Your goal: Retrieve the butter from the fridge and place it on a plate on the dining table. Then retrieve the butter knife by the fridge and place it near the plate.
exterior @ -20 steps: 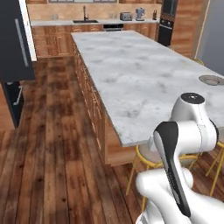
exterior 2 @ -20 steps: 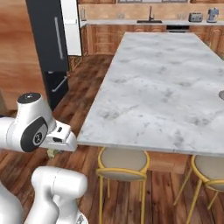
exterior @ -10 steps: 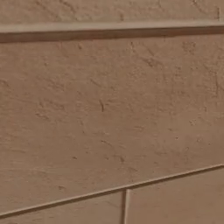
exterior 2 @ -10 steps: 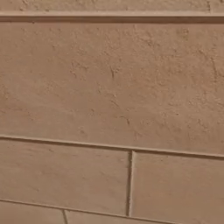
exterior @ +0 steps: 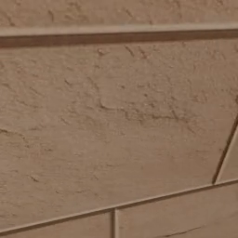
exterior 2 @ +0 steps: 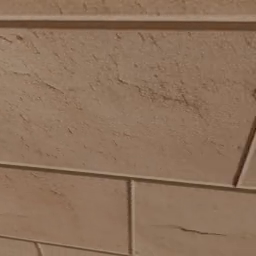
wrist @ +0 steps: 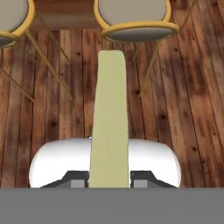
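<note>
Tan stone-like wall (exterior: 116, 125) covers both base views, with dark grout lines crossing the upper edge and lower part of each frame. One second ago these same cameras looked across the marble table, its stools and the black fridge at upper left. The whole picture has changed, so the base has turned or driven and now faces the wall at close range.

From the hand view, the butter (wrist: 109, 118) runs as a pale yellow stick up the middle of the frame, from the bottom edge towards the top. The gripper (wrist: 109, 181) is nearly closed on its near end, a dark fingertip (wrist: 72, 178) showing on each side at the bottom. Beyond the butter lies dark wooden floor (wrist: 188, 113). Two gold-rimmed stools (wrist: 135, 17) sit at the top of the frame, one at upper left, one at upper centre.

The butter seems out of the fridge and in transit. The stools suggest the table is near, but no plate is visible, so placing is probably not yet possible.
</note>
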Motion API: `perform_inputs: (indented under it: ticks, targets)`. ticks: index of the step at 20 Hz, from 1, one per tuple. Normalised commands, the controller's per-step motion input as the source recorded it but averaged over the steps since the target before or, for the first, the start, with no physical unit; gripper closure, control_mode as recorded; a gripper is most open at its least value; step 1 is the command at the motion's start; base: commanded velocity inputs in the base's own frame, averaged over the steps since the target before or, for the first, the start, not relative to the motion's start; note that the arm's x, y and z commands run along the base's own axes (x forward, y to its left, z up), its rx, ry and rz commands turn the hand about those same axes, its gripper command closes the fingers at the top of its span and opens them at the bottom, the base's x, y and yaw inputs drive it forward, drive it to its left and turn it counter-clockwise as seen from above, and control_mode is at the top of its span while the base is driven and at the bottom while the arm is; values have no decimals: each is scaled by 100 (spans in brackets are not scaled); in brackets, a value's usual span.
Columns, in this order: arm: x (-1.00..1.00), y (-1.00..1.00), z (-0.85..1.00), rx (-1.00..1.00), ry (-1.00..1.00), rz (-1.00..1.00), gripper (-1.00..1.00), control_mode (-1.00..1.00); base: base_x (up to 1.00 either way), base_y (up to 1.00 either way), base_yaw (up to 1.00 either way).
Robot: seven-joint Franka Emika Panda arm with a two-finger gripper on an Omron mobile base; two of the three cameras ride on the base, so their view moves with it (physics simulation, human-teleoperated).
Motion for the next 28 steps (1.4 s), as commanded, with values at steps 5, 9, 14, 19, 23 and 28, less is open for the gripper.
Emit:
perform_inputs:
  ticks: [5,9,14,19,23,28]
  targets:
    - [0,0,0,0,0,0,100,100,36,-100,5]
    - [0,0,0,0,0,0,100,100,58,-100,9]
    - [0,0,0,0,0,0,100,100,68,-100,11]
    - [0,0,0,0,0,0,100,100,53,-100,16]
    - [0,0,0,0,0,0,100,100,26,-100,29]
    - [0,0,0,0,0,0,100,100,30,-98,35]
